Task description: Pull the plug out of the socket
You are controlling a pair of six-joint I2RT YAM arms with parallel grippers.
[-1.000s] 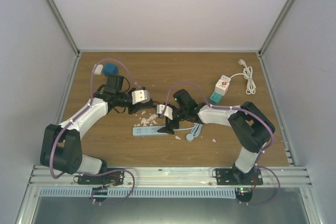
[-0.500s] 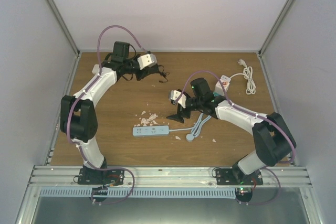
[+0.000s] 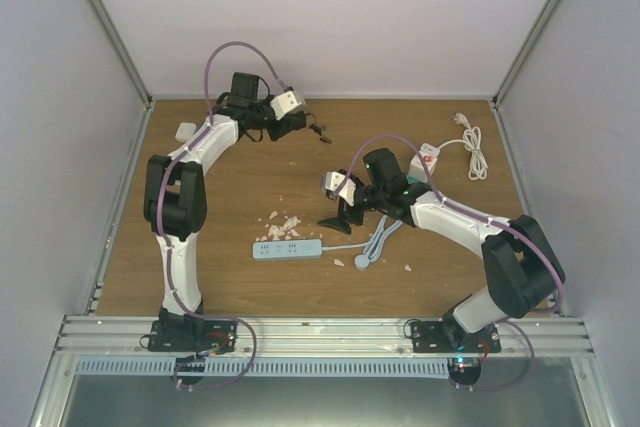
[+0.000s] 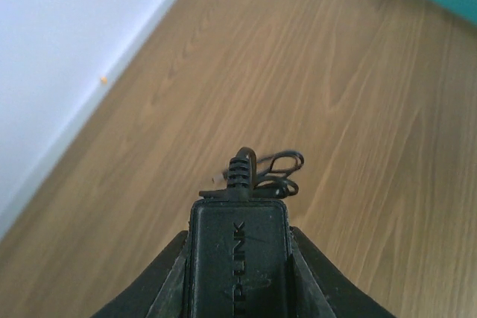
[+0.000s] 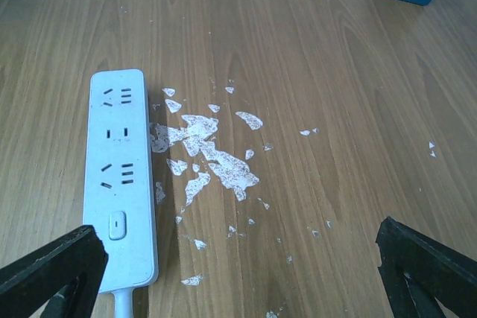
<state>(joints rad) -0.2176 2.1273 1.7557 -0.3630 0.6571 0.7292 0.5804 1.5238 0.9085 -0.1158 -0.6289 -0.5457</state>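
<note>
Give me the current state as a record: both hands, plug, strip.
left hand: shut on black adapter, near far edge of table
right hand: open, beside the power strip
black adapter: out of the strip, cord attached
power strip: flat on table, three sockets empty
debris: white flakes beside strip

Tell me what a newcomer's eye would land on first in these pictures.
Near the far edge of the table, the left claw grips a black TP-Link adapter, its cord curling off the end. At the middle lies a pale power strip, its sockets empty, with white flakes scattered beside it. The right claw hangs wide open over them.
</note>
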